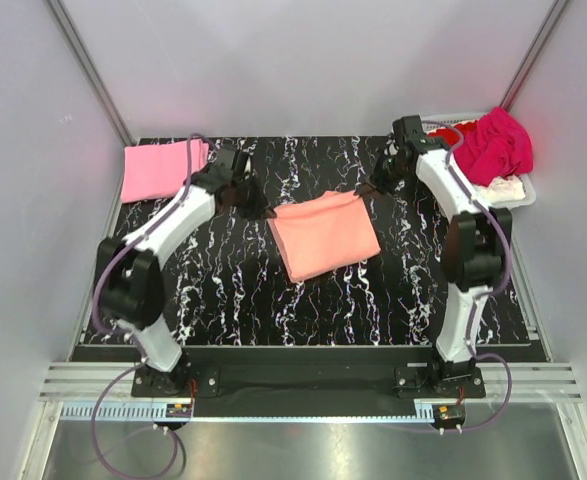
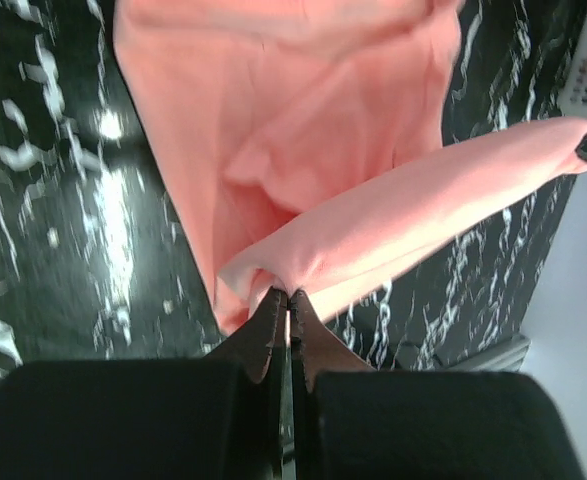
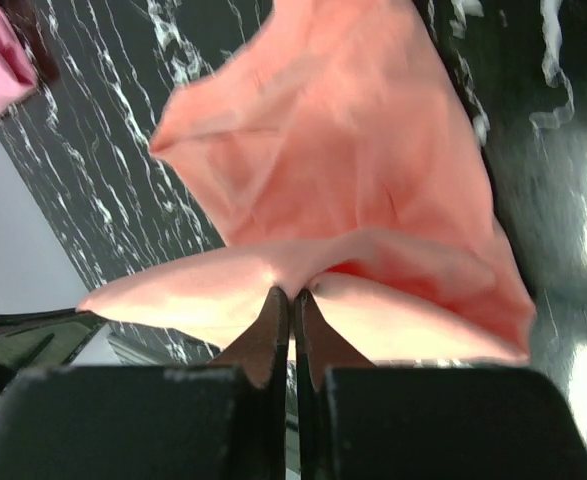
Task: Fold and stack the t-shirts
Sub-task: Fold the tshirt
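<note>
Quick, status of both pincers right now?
Left pincer: closed, pinching an edge of the salmon-orange t-shirt.
Right pincer: closed, pinching the same shirt's other end.

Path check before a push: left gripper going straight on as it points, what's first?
The salmon-orange t-shirt: the left gripper is shut on its edge, and more of that shirt lies ahead. Depth beyond is unclear.

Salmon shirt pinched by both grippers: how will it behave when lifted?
Likely floppy: the salmon-orange t-shirt sags in folds between the left gripper and right gripper, its lower part lying on the table. Probably light: two thin pinches seem to carry it. It could slip, since little cloth sits between each pair of shut fingertips.
</note>
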### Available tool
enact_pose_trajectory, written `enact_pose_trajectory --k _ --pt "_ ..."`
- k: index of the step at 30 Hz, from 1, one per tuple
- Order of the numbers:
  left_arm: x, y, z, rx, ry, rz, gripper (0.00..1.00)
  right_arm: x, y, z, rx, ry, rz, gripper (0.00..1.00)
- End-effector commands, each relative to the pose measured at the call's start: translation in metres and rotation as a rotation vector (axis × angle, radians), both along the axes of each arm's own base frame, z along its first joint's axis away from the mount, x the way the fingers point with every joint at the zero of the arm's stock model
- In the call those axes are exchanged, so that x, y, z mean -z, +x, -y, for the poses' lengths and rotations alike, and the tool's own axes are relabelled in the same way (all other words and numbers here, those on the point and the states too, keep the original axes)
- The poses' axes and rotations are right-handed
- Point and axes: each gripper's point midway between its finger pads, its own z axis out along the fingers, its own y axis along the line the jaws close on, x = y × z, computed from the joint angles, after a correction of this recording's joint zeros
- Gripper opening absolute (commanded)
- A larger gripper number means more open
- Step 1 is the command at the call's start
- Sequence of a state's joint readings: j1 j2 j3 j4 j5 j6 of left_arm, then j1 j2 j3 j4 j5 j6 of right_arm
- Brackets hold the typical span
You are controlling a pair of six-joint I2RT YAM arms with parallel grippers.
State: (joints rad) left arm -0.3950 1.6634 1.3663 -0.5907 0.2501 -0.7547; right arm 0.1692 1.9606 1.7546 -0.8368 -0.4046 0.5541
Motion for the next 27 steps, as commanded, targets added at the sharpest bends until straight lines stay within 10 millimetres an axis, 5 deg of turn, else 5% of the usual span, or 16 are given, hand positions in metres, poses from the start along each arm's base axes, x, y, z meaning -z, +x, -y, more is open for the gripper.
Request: enact_pose_trajectory --k 1,6,7,8,9,11,14,20,25,27 --pt "-0.005 0.033 -0.003 0.045 0.000 0.025 0.00 -0.001 0.045 -0.008 0.017 0.028 0.046 0.00" --pt "0.049 0.070 -0.016 0.029 0.050 -0.083 0.01 0.029 0.089 -0.020 0.006 0.054 0.022 0.04" --pt "0.051 0.079 -0.016 0.030 0.045 -0.077 0.03 0.035 0.093 -0.021 0.001 0.052 0.014 0.10" --pt "0.072 0.083 -0.020 0.030 0.051 -0.123 0.17 0.057 0.095 -0.022 0.001 0.046 -0.032 0.21" --pt "0.071 0.093 -0.019 0.031 0.042 -0.114 0.23 0.050 0.104 -0.024 -0.004 0.056 -0.002 0.45" --pt "0.092 0.102 -0.023 0.027 0.024 -0.154 0.27 0.064 0.110 -0.027 -0.007 0.065 -0.015 0.61" --pt "0.090 0.119 -0.024 0.032 -0.006 -0.117 0.34 0.059 0.120 -0.029 -0.012 0.077 0.030 0.67" --pt "0.036 0.129 -0.031 0.027 0.029 0.017 0.49 0.038 0.107 -0.015 -0.015 0.033 0.105 0.71" --pt "0.001 0.094 -0.034 0.023 0.095 0.081 0.50 0.026 0.073 0.000 -0.002 -0.022 0.142 0.74" --pt "0.003 0.074 -0.025 0.044 0.124 0.079 0.51 0.030 0.049 0.005 0.000 -0.034 0.128 0.75"
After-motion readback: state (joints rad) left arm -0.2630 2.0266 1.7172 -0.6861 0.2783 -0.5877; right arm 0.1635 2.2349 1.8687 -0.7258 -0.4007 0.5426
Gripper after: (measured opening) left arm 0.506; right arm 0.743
